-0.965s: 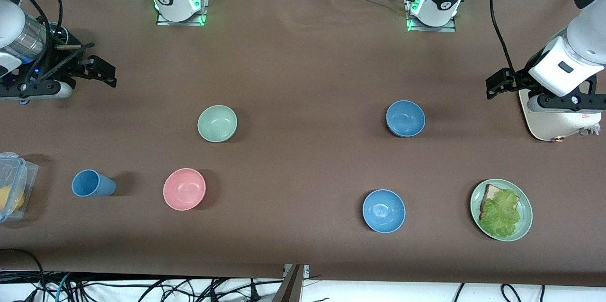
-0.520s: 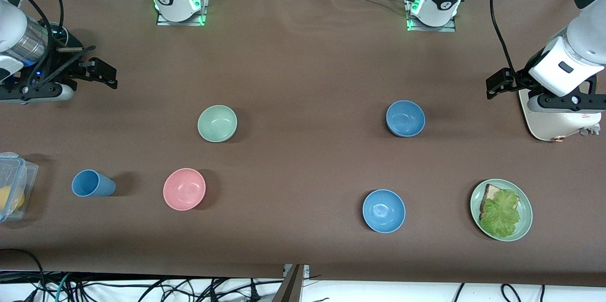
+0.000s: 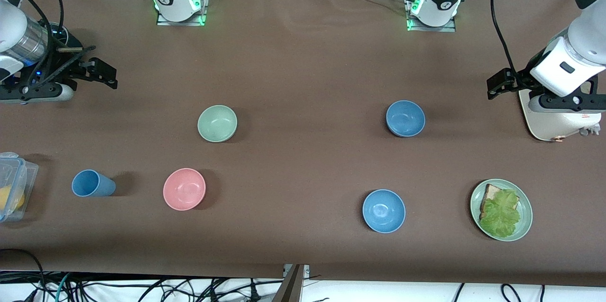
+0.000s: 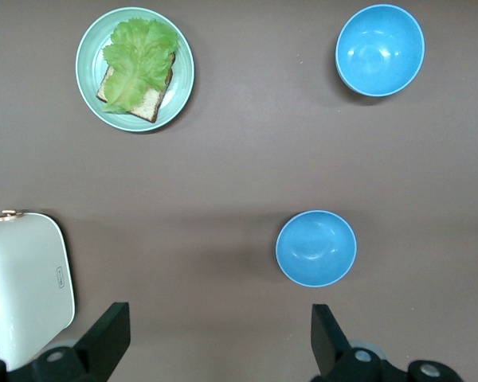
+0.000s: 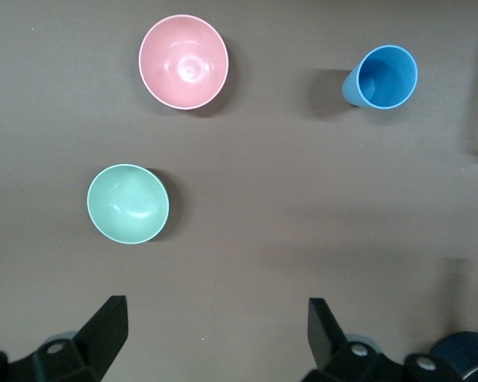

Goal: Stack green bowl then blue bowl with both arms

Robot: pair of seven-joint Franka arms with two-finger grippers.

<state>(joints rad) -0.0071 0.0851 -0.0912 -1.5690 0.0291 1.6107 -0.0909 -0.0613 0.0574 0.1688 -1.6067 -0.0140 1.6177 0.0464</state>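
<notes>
The pale green bowl (image 3: 217, 123) stands upright and empty toward the right arm's end of the table; it also shows in the right wrist view (image 5: 127, 204). The dull blue bowl (image 3: 405, 118) stands toward the left arm's end, and shows in the left wrist view (image 4: 315, 248). My right gripper (image 3: 105, 74) is open and empty in the air over bare table at the right arm's end, apart from the green bowl (image 5: 215, 314). My left gripper (image 3: 497, 85) is open and empty over the table's other end, beside the blue bowl (image 4: 217, 322).
A pink bowl (image 3: 184, 189) and a blue cup (image 3: 92, 183) stand nearer the camera than the green bowl. A glossy blue bowl (image 3: 384, 210) and a green plate with a sandwich (image 3: 501, 209) stand nearer than the blue bowl. A white appliance (image 3: 554, 119) sits under the left arm, and a plastic box (image 3: 12, 186) at the right arm's end.
The right arm has shifted very slightly. The bowls have not moved.
</notes>
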